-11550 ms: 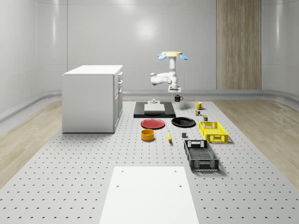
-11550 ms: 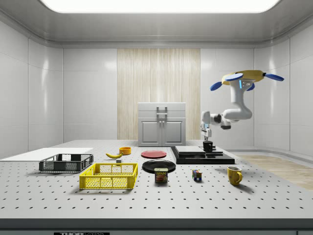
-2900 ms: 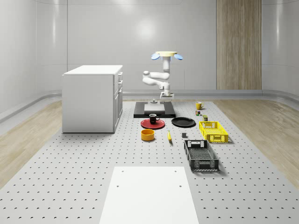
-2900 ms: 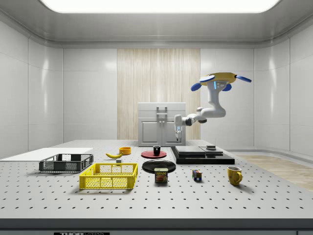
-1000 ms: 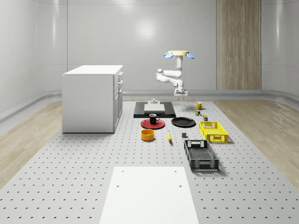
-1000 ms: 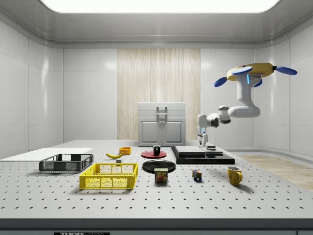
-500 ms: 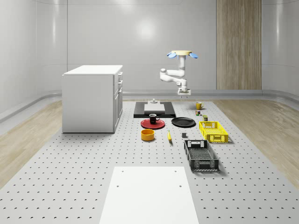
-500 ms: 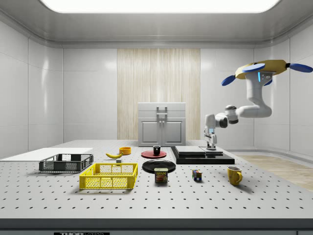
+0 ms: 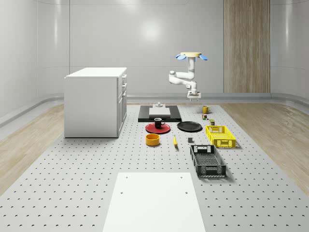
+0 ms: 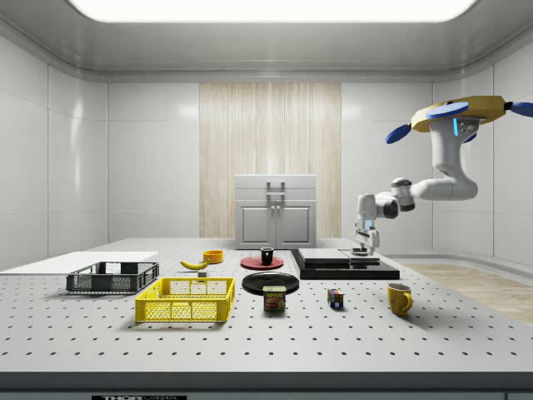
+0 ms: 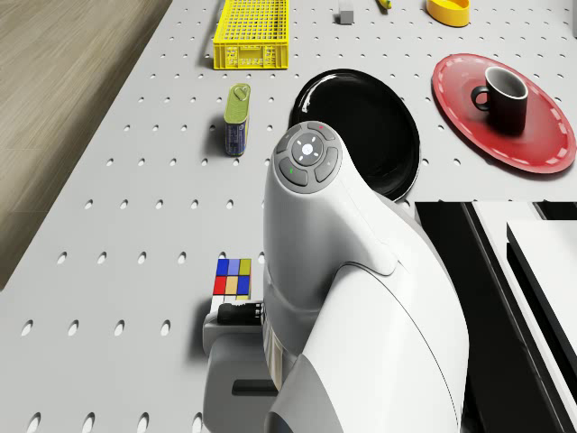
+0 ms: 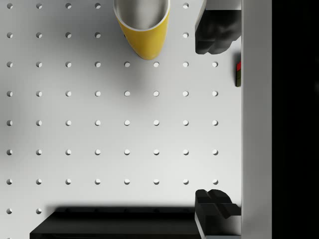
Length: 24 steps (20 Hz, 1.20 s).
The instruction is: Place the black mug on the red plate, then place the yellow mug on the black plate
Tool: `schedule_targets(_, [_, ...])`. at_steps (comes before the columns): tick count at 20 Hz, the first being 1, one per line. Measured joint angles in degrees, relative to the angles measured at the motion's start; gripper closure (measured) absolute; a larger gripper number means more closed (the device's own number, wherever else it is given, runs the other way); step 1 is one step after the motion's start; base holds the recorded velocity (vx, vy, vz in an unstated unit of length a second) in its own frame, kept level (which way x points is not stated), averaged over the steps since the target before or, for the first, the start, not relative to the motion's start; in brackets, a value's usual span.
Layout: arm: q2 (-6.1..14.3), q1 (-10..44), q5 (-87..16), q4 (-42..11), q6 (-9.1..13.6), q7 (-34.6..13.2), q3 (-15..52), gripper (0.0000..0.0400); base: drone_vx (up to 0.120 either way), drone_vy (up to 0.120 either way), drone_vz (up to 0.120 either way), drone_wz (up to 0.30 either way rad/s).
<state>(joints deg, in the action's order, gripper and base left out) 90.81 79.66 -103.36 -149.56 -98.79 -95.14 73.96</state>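
Black mug point(image 9: 158, 123) seated on red plate point(image 9: 151, 128), gripper point(image 12: 218, 119) held open and empty above the surface point(image 9: 72, 164) near yellow mug point(image 12: 143, 25), drone point(image 10: 463, 112) hovering above.

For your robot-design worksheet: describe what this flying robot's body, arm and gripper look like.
The drone has a flat yellow body with blue rotors and a small blue light. The arm is glossy white with grey joints; one joint cap is a grey disc bearing small red and green marks. The gripper has dark, blocky fingers.

Black mug point(image 9: 158, 122) upright on red plate point(image 9: 150, 128); yellow mug point(image 10: 399, 298) on table.
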Motion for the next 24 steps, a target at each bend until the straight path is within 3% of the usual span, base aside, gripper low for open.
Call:
schedule_targets(4, [0.0,0.0,0.0,0.0,0.0,0.0,0.0,0.0000,-0.120,0.120,0.000,0.000])
schedule_targets(9, [0.0,0.0,0.0,0.0,0.0,0.0,0.0,0.0000,-0.016,0.120,0.000,0.000])
schedule_targets(14, [0.1,0.0,0.0,0.0,0.0,0.0,0.0,0.0000,-0.120,0.120,0.000,0.000])
schedule_targets(19, [0.1,0.0,0.0,0.0,-0.1,0.0,0.0,0.0000,-0.008,0.120,0.000,0.000])
schedule_targets(24, [0.1,0.0,0.0,0.0,-0.1,0.0,0.0,0.0000,0.000,0.016,-0.120,0.000])
